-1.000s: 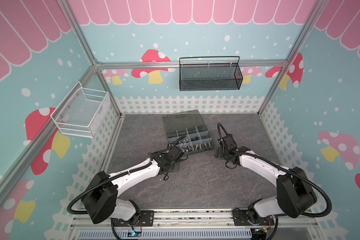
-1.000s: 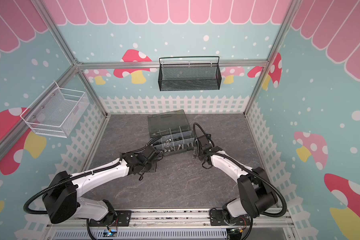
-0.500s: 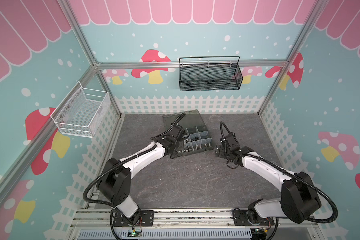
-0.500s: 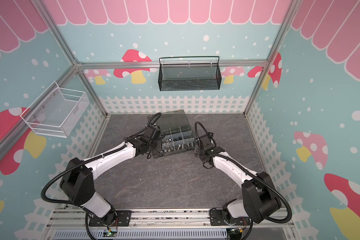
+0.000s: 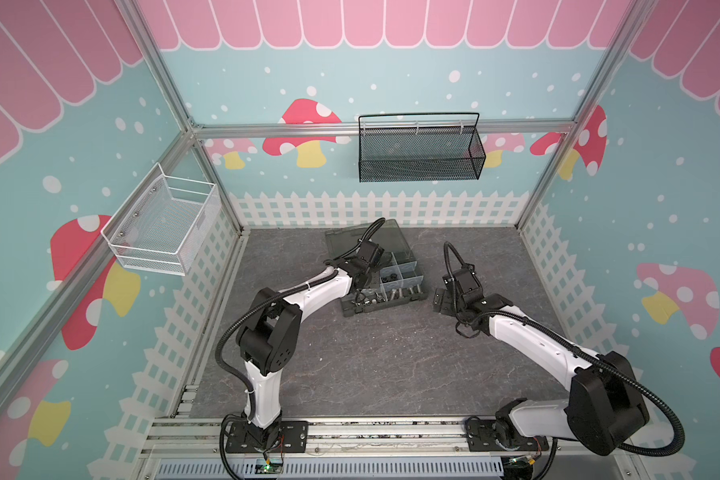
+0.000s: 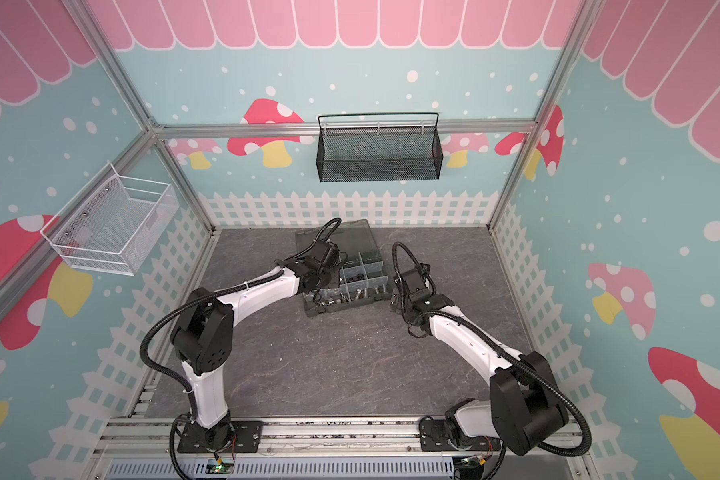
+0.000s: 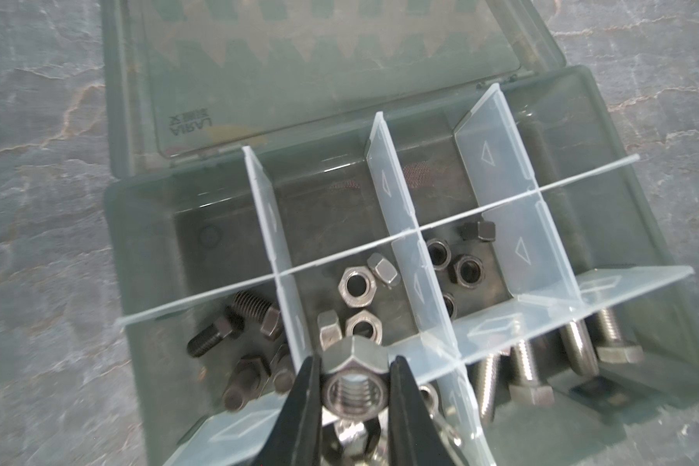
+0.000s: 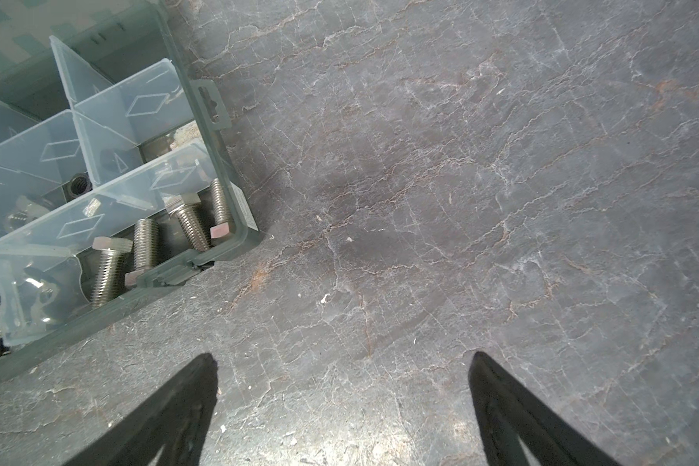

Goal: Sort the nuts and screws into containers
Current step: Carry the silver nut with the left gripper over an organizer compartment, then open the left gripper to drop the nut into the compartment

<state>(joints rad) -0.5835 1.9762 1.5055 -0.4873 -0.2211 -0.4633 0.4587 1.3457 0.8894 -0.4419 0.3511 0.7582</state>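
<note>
Shiny silver threaded hex nut (image 7: 354, 393) clamped in the left gripper (image 7: 355, 363).
Below: smoky-grey plastic organiser box (image 7: 138, 226); right gripper (image 8: 342, 356) spread wide, empty.

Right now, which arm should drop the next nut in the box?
Left. The left fingers pinch a silver hex nut above the organiser box; the right fingers stand open and empty over the tabletop beside it.
</note>
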